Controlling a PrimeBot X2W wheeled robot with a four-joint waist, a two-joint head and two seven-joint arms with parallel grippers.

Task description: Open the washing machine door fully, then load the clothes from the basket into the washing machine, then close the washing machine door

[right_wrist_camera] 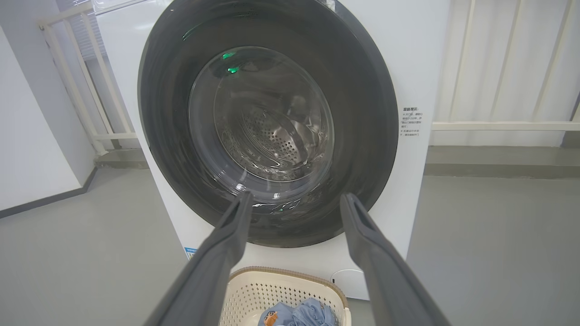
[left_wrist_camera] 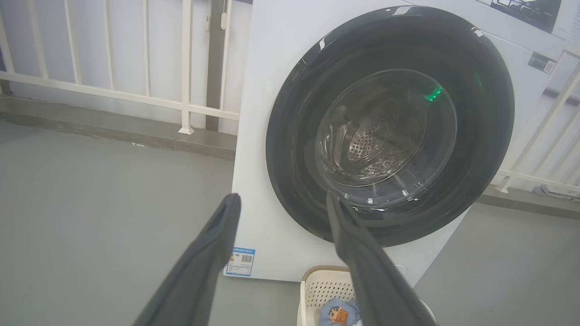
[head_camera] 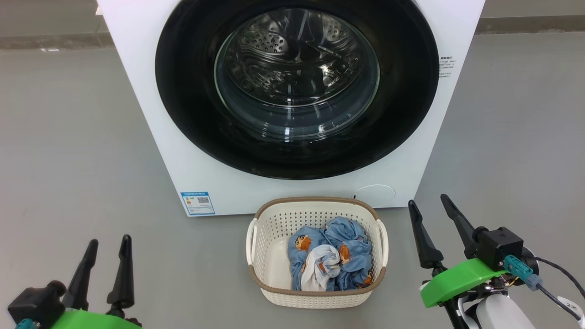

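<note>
The left claw (head_camera: 109,240) hangs near and left with both fingers spread wide and nothing between them; the right claw (head_camera: 428,201) is the same on the near right, open and empty, a little farther forward; neither touches anything.

Between them on the floor (head_camera: 68,160) stands the basket (head_camera: 315,201), just in front of the washing machine (head_camera: 137,68); the clothes (head_camera: 338,256) lie bundled in its right half, blue print wrapped around a white piece.

Beyond it the door (head_camera: 183,91) sits shut, its black ring flush with the white front and the steel drum showing through the glass; so opening it looks like the step in hand.

No handle or hinge can be made out, so the catch side should be found before committing; probably one finger should hook behind the ring's edge rather than press on the bulging glass, which gives no purchase; pull along the door's arc, not straight back, and carry it round until fully open; approach from the side so the arm stays clear of the basket and does not nudge it.
</note>
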